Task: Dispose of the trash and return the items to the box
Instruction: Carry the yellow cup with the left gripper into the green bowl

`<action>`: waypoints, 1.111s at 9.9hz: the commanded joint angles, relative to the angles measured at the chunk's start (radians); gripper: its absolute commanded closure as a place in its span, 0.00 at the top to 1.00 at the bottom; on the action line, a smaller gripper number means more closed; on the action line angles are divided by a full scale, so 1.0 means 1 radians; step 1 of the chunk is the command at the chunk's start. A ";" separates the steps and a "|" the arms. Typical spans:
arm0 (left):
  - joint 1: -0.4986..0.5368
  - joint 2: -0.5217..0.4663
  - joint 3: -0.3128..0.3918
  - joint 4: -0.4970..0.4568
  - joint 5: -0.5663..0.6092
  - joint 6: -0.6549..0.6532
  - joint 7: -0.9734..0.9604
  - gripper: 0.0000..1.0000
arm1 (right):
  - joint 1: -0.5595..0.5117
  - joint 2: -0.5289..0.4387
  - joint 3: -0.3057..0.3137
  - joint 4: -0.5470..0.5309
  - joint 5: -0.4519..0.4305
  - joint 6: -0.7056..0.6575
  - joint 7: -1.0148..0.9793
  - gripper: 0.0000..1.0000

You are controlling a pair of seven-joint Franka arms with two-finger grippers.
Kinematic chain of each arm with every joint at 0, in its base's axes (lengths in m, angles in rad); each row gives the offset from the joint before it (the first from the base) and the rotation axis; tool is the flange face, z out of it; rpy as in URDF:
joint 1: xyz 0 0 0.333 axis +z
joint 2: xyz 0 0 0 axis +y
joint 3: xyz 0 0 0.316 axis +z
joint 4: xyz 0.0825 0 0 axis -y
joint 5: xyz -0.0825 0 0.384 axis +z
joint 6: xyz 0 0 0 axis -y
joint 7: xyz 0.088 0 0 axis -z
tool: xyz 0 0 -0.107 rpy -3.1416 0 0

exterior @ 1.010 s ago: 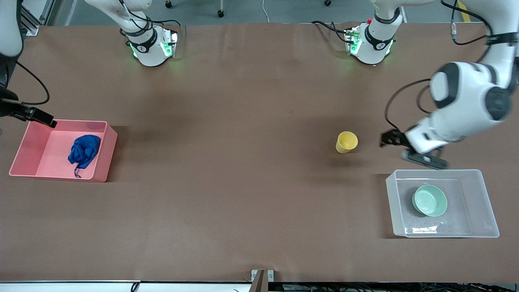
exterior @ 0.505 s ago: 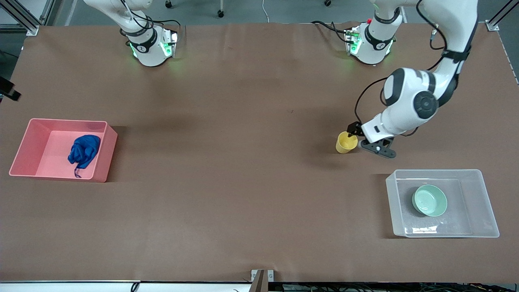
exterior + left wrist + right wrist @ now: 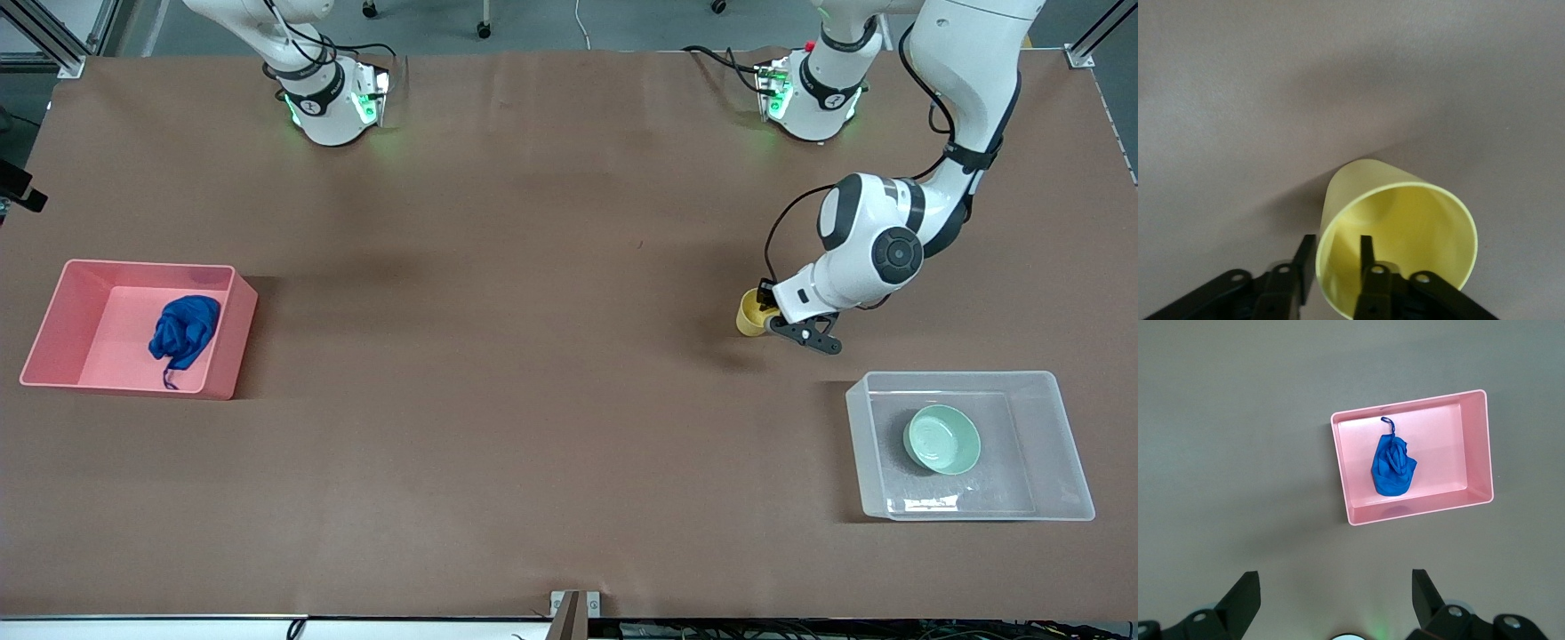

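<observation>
The yellow cup (image 3: 751, 311) stands upright on the table; the left wrist view shows it close up (image 3: 1398, 233). My left gripper (image 3: 772, 316) is down at its rim (image 3: 1337, 241), one finger outside the wall and one inside, a narrow gap still open. The mint-green bowl (image 3: 942, 439) lies in the clear box (image 3: 956, 378), which is nearer the front camera than the cup. The deep-blue trash wad (image 3: 184, 329) lies in the pink bin (image 3: 236, 342). My right gripper (image 3: 1335, 600) is wide open and empty, high up, looking down on the bin (image 3: 1345, 473) and wad (image 3: 1391, 468).
The brown table stretches bare between the pink bin at the right arm's end and the clear box at the left arm's end. A black part of the right arm (image 3: 18, 191) shows at the view's edge, above the bin.
My left arm swung from beside the clear box to the yellow cup and lowered its fingers over the rim. My right arm rose away from the pink bin and out of the front view.
</observation>
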 commanded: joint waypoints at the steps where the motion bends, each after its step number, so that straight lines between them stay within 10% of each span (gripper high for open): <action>1: 0.007 -0.008 -0.006 -0.004 0.024 0.002 0.008 0.00 | 0.045 0.006 -0.013 0.020 -0.001 -0.016 -0.010 1.00; 3: 0.010 -0.051 0.011 0.066 0.024 -0.106 0.017 0.00 | 0.042 0.043 -0.019 0.091 0.008 -0.017 -0.013 1.00; 6: 0.013 -0.005 0.176 0.417 0.023 -0.433 0.165 0.00 | 0.047 0.041 -0.016 0.089 0.008 -0.020 -0.013 1.00; 11: 0.013 0.272 0.424 0.762 0.018 -0.455 0.246 0.00 | 0.050 0.041 -0.012 0.085 0.008 -0.034 -0.013 1.00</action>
